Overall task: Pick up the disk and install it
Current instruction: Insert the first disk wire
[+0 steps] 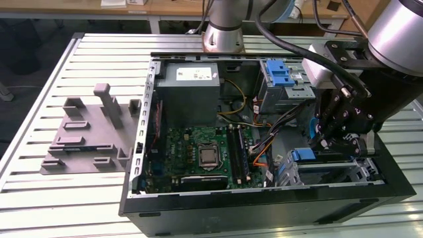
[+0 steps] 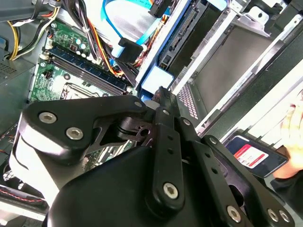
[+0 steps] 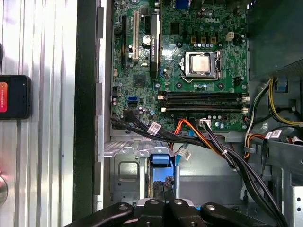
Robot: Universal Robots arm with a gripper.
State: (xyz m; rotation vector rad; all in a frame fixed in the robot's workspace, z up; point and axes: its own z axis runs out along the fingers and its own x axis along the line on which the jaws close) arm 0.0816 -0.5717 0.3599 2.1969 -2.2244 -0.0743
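The disk (image 1: 304,154) lies in the drive bay at the case's front corner, on the exterior view's right, with its blue carrier bracket facing the motherboard. My gripper (image 1: 324,148) hangs straight over that bay. In the first wrist view the black fingers (image 3: 157,188) close narrowly on the blue end of the disk (image 3: 161,161). In the second wrist view my gripper (image 2: 161,92) meets the same blue bracket end of the disk (image 2: 152,81), whose blue rail runs along the metal bay wall. Most of the drive body is hidden by my arm.
The open computer case (image 1: 142,163) lies on a slatted table. Inside are the motherboard (image 1: 201,148), a grey power-supply box (image 1: 191,82), a drive cage with blue latch (image 1: 283,74) and loose cables (image 3: 208,142). A grey fixture (image 1: 86,134) sits outside. A black red-labelled device (image 3: 14,97) lies beside the case.
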